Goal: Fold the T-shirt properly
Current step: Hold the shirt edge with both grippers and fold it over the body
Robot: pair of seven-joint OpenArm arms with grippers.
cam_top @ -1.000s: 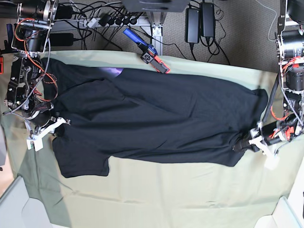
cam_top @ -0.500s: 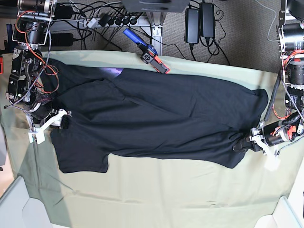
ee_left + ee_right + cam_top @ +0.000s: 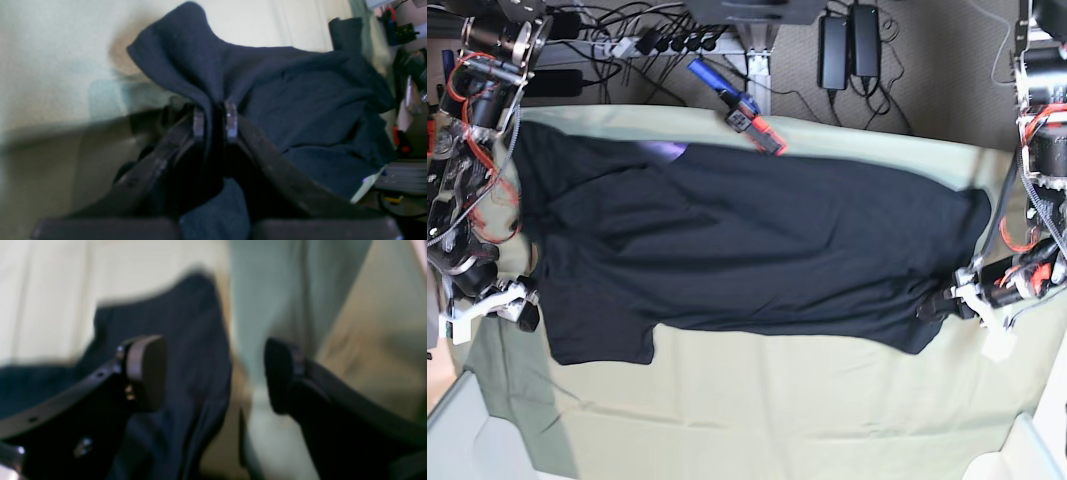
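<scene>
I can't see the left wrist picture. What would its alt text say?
Close-up from the left arm: its tool is pinched shut on a raised fold of the black T-shirt, lifting the cloth into a peak. The rest of the shirt lies rumpled beyond it on the pale green table cloth, with blurred cables and gear at the far right edge.

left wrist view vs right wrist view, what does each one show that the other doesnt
Only the left wrist view shows the left gripper shut on a raised fold of the T-shirt, plus clutter past the table edge. Only the right wrist view shows the right gripper open, holding nothing, the shirt's edge lying below between its fingers; it is blurred. Both show the black shirt on the pale green cloth.
</scene>
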